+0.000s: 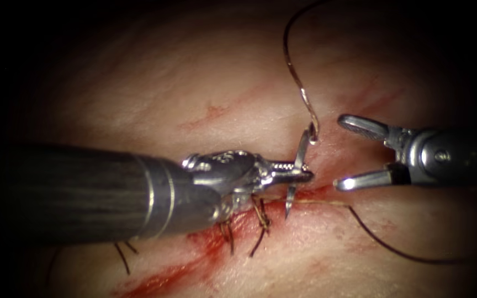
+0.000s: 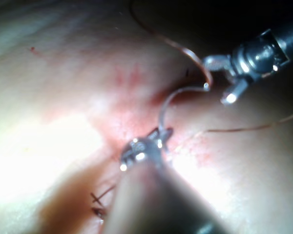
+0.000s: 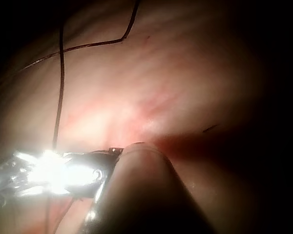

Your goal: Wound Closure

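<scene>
A: That curved steel needle (image 1: pixel 299 168) stands nearly upright over the red cut (image 1: pixel 205 254) in the pale pork tissue (image 1: pixel 194 83), point down, eye end up, dark thread (image 1: pixel 293 60) trailing.

B: Left tool's (image 1: pixel 303 175) fingers clamp it mid-curve; it looks clear of tissue. Right tool (image 1: pixel 344 154) gapes empty beside it. Loose grip, I'd guess, lets it swivel.

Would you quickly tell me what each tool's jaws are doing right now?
Left tool: shut on the needle at mid-curve, its tip at the cut.
Right tool: open, holding nothing, right of the needle.
</scene>
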You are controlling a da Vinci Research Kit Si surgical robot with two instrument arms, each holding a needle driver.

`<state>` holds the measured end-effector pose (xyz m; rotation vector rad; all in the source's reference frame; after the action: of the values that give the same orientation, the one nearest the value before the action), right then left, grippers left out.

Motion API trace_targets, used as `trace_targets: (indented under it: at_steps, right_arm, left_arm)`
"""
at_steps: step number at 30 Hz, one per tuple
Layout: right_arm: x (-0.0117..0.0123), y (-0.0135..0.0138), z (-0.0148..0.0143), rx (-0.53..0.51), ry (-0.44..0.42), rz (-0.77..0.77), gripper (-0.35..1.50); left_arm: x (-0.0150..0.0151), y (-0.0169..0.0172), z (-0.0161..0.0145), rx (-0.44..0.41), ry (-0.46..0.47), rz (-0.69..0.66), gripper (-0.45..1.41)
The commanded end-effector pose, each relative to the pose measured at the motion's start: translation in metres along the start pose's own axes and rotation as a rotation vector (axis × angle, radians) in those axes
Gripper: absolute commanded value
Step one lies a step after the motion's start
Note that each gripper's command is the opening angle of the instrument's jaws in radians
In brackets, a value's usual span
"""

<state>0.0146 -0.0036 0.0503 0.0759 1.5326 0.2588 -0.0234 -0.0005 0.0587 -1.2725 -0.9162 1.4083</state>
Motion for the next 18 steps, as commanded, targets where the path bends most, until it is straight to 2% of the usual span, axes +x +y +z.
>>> trace_targets:
  at_steps: [1, 4, 5, 6, 9, 15, 18]
  right_arm:
    - [-0.0005, -0.0006, 0.0009, -0.027, -0.018, 0.033, 1.23]
    - [-0.0004, -0.0001, 0.0012, -0.090, -0.056, 0.078, 1.21]
    - [-0.0003, 0.0001, 0.0017, -0.117, -0.105, 0.112, 1.21]
    - [-0.0003, 0.0001, 0.0017, -0.117, -0.105, 0.112, 1.21]
    - [-0.0003, 0.0002, 0.0024, -0.133, -0.206, 0.155, 1.18]
    - [-0.0006, 0.0000, 0.0034, -0.068, -0.316, 0.164, 1.13]
    - [-0.0010, -0.0001, 0.0035, -0.028, -0.378, 0.162, 1.16]
  left_arm:
    - [-0.0004, -0.0004, 0.0006, 0.001, -0.001, -0.001, -0.45]
    - [-0.0004, -0.0004, 0.0007, 0.007, 0.003, -0.001, -0.45]
    - [-0.0004, -0.0004, 0.0007, 0.011, 0.005, -0.001, -0.45]
    - [-0.0004, -0.0004, 0.0007, 0.011, 0.005, -0.001, -0.45]
    - [-0.0005, -0.0004, 0.0006, 0.012, 0.006, -0.001, -0.45]
    - [-0.0005, -0.0003, 0.0006, 0.013, 0.006, -0.001, -0.45]
    - [-0.0005, -0.0003, 0.0006, 0.013, 0.007, -0.001, -0.45]
